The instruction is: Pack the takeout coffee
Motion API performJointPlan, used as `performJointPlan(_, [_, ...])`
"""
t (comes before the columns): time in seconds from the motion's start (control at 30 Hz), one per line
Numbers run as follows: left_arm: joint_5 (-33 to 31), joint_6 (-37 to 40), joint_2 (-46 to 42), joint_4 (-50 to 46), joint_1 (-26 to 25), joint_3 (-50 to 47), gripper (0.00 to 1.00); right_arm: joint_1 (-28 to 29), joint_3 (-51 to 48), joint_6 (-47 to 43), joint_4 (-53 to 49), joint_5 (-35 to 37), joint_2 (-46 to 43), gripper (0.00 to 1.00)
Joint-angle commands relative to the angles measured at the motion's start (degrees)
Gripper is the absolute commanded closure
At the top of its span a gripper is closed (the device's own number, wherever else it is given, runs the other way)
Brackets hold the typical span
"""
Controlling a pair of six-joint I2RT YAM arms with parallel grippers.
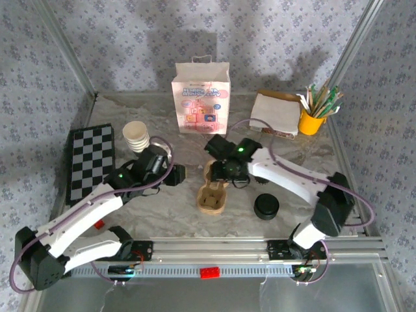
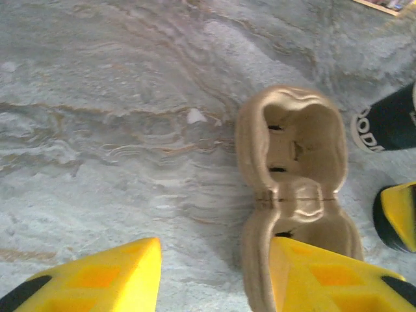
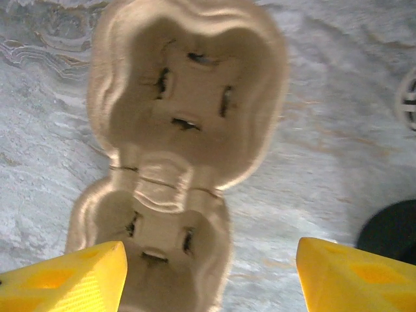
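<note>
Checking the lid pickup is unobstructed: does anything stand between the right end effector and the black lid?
Nothing visible does. The right end effector hovers open above the cup carrier; the black lid lies apart to its right, with bare table between them.

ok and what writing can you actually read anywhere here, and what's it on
"OD": white letters on the dark side of what looks like the cup, beside the carrier; the rest is cut off at the picture's edge.
Print on the white paper bag: too small to read.
Print along the front edge of the flat white pack: too small to read.
</note>
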Motion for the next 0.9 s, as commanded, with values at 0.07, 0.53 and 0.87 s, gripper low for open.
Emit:
performJointPlan(0.07, [2.0, -2.2, -4.4, -0.3, 3.4, -4.0, 0.52, 2.4, 2.7, 8.8, 2.5, 2.3, 5.6, 0.3])
performJointPlan(0.53, [4.2, -3.1, -7.7, 0.2, 6.1, -5.8, 0.49, 3.7, 7.6, 13.6, -2.4, 4.1, 14.3, 0.46])
performJointPlan(0.87, [5.0, -2.6, -7.3, 1.0, 7.1, -6.1, 0.48, 3.6, 6.0, 14.8, -1.9, 1.9, 14.7, 0.5])
